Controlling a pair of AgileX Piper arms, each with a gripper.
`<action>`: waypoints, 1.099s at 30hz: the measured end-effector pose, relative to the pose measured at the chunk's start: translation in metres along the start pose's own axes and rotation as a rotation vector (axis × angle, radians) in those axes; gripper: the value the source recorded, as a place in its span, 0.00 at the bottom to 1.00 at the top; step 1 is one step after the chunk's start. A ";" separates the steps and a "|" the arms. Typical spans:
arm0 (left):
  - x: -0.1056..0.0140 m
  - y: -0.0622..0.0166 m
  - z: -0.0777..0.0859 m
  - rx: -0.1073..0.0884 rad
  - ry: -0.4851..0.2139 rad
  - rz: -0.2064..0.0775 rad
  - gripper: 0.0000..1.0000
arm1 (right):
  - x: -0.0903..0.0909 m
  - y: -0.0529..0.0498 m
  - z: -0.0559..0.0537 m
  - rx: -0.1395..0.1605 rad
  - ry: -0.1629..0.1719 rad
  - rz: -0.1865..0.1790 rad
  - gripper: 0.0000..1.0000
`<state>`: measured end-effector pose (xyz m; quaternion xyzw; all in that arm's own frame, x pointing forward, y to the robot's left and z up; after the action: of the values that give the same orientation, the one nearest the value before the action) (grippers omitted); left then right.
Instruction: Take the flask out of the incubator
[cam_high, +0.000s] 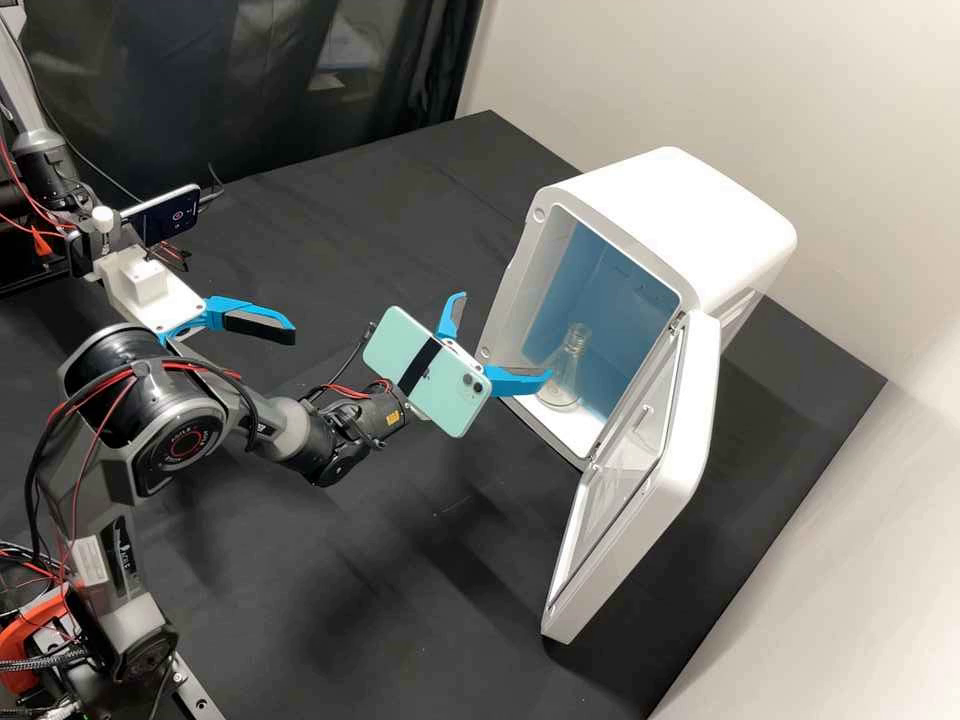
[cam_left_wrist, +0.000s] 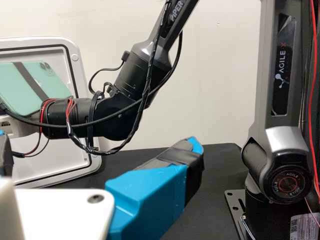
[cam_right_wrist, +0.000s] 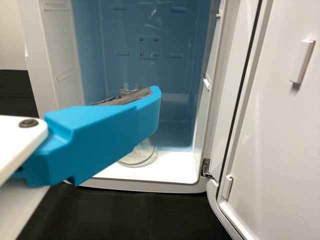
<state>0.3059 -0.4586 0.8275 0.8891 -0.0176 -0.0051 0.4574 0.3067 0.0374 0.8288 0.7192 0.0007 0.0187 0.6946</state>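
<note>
The white incubator (cam_high: 680, 215) sits toward the 3 o'clock side of the black desk (cam_high: 400, 560). Its door (cam_high: 630, 470) is swung wide open and hangs out toward 5 o'clock. The flask (cam_high: 571, 368) is inside, upright on the white floor of the blue-lined chamber, near the front opening. In the right wrist view its round base (cam_right_wrist: 139, 156) shows below a blue finger that covers most of the glass.

The right arm (cam_high: 300, 435) reaches across the middle of the desk toward 3 o'clock, with a mint-green phone (cam_high: 425, 372) strapped at its wrist. The right jaws are released and grasp nothing. Their two blue fingers (cam_high: 455, 312) are spread well apart at the mouth of the chamber, and the flask stands farther in, at their 3 o'clock.

The left jaws hang over the 9 o'clock side of the desk, well apart from the incubator and pointing toward it. I cannot tell whether they are released or clenched. A second, dark phone (cam_high: 165, 213) is mounted behind them.
</note>
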 end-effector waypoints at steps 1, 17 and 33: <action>0.000 0.0000 0.000 0.000 0.000 0.000 1.00 | 0.000 0.000 0.000 0.000 0.000 0.000 1.00; 0.001 -0.0049 -0.004 0.002 0.009 -0.016 1.00 | 0.000 0.000 0.000 0.000 0.000 0.000 1.00; 0.001 -0.0281 -0.071 -0.034 0.217 -0.091 1.00 | 0.000 0.000 0.000 0.000 0.000 0.000 1.00</action>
<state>0.3090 -0.3844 0.8460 0.8764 0.0727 0.0701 0.4708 0.3067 0.0374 0.8288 0.7192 0.0007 0.0187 0.6946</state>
